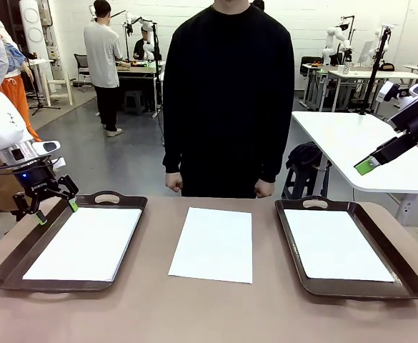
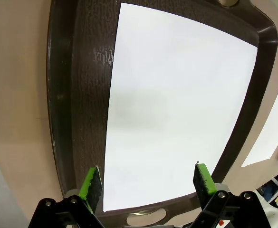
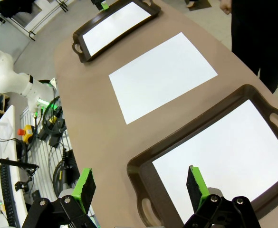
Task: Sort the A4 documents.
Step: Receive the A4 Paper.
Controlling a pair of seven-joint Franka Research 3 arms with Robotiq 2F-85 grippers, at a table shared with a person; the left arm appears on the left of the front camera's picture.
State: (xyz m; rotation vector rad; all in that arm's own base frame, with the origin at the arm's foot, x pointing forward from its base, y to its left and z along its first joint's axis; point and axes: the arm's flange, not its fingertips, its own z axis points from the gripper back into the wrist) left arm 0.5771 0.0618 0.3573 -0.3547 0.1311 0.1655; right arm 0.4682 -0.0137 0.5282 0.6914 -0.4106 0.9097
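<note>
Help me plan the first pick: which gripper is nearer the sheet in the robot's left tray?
Left. The left gripper hovers open over that sheet; the right gripper hangs high by the right tray.

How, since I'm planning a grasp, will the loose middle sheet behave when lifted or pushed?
The middle sheet looks thin and lies flat on the table, so it would likely flop if lifted by one edge. It probably weighs little. Flush against the smooth top, it may slide when pushed.
</note>
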